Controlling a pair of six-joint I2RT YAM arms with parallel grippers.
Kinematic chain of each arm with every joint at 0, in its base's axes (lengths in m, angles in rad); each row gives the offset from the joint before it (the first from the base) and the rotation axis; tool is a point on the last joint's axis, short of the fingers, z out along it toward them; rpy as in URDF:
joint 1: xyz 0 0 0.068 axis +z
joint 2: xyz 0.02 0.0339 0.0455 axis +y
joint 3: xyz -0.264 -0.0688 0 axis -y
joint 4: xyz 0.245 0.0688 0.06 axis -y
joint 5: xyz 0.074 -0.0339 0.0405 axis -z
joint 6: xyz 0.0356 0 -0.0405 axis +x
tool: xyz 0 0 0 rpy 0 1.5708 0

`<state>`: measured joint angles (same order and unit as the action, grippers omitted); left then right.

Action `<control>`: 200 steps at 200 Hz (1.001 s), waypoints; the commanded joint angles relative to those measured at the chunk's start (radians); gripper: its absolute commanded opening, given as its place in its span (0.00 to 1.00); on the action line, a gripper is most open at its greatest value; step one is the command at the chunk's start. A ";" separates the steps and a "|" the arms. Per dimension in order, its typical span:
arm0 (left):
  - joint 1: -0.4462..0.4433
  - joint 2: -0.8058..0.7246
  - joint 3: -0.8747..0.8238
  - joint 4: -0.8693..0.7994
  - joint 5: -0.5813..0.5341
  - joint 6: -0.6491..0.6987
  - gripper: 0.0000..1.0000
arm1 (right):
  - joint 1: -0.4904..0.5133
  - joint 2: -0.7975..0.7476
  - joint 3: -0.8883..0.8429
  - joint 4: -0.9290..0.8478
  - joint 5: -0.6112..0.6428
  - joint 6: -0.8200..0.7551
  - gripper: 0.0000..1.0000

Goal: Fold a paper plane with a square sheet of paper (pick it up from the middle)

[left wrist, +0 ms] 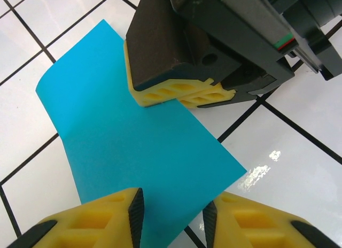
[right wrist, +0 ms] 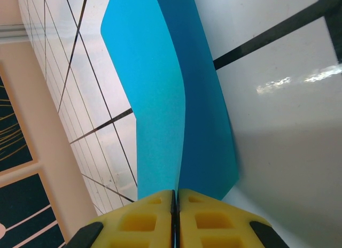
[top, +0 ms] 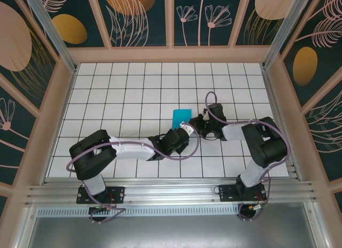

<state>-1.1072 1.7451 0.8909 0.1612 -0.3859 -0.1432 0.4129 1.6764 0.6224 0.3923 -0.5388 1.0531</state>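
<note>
Left wrist view: the right claw (left wrist: pixel 179 94) pinches the far edge of the paper (left wrist: pixel 128 146) tight. The left claw (left wrist: pixel 172 213) is spread apart, with the paper's near corner in the gap.

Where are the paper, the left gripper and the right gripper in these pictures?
paper (left wrist: pixel 133 146): left wrist view, middle of its flat face.
left gripper (left wrist: pixel 173 213): left wrist view, gap between its yellow fingertips.
right gripper (right wrist: pixel 175 202): right wrist view, seam where its fingertips meet.

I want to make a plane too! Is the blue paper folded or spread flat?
Folded. In the right wrist view the paper shows two layers, one over the other, pinched together by the right gripper.
</note>
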 commanded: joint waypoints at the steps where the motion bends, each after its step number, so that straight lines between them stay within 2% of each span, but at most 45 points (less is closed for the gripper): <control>1: -0.002 -0.025 -0.015 0.013 0.010 -0.014 0.34 | -0.005 0.013 0.030 -0.021 0.007 -0.019 0.13; 57: -0.001 -0.025 -0.009 0.013 0.026 -0.019 0.10 | -0.005 0.012 0.039 -0.044 0.013 -0.029 0.14; 92: -0.002 -0.054 -0.005 0.012 0.019 -0.028 0.01 | -0.005 -0.001 0.043 -0.072 0.025 -0.044 0.16; 145: 0.013 -0.058 -0.001 0.008 0.090 -0.046 0.00 | -0.015 -0.040 0.051 -0.151 0.050 -0.092 0.24; 180: 0.052 -0.068 -0.017 0.002 0.194 -0.070 0.00 | -0.037 -0.118 0.065 -0.243 0.098 -0.155 0.43; 200: 0.075 -0.079 -0.022 -0.007 0.267 -0.074 0.00 | -0.043 -0.154 0.091 -0.322 0.146 -0.200 0.46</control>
<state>-1.0599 1.7031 0.8837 0.1604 -0.2272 -0.1921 0.3805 1.5833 0.6628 0.1825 -0.4652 0.9283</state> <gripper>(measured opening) 0.067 0.451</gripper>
